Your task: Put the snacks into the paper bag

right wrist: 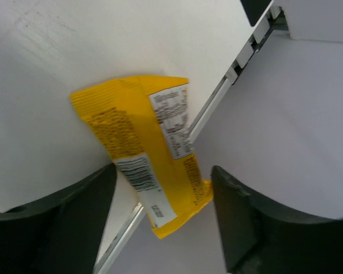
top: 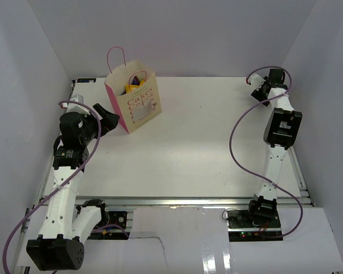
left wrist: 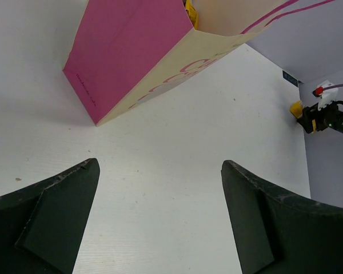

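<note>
The paper bag [top: 136,103] stands upright at the back left, beige with pink sides and handles. Yellow packets [top: 130,88] and a purple-blue packet [top: 138,80] show in its open top. My left gripper [top: 107,121] is open and empty just left of the bag, above bare table; the left wrist view shows the bag's pink side [left wrist: 126,51] ahead of the gripper [left wrist: 160,171]. My right gripper [top: 254,85] is at the back right corner. In the right wrist view it [right wrist: 163,174] is open around the near end of a yellow wrapped bar [right wrist: 143,131], which overhangs the table edge.
A metal rail [right wrist: 217,103] runs along the table's right edge under the bar. White walls close in the back and both sides. The right arm's body [top: 282,127] hangs over the table's right side.
</note>
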You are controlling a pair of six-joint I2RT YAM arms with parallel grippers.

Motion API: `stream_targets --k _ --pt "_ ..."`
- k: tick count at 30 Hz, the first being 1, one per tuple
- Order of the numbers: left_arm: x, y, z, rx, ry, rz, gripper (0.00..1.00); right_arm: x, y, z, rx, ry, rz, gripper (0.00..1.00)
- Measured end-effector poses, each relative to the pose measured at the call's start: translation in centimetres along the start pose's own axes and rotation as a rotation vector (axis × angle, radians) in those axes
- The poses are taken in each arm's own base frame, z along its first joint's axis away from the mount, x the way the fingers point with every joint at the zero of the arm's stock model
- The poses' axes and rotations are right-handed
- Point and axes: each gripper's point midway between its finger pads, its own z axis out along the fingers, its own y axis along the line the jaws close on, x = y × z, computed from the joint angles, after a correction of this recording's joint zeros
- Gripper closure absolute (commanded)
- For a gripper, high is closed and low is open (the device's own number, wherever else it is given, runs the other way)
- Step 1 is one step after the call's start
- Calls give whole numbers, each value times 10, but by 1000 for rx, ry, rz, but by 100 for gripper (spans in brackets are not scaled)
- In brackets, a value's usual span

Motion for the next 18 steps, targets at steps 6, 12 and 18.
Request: stream_targets --k 6,12,18 --pt "-1 -3 -3 10 -6 -8 2 4 17 3 -63 1 -33 68" --pt "7 -14 -2 94 6 -7 2 8 34 -13 -113 -2 -40 85" --pt "29 -52 -1 334 80 -23 2 -2 84 -70 -287 -88 47 89"
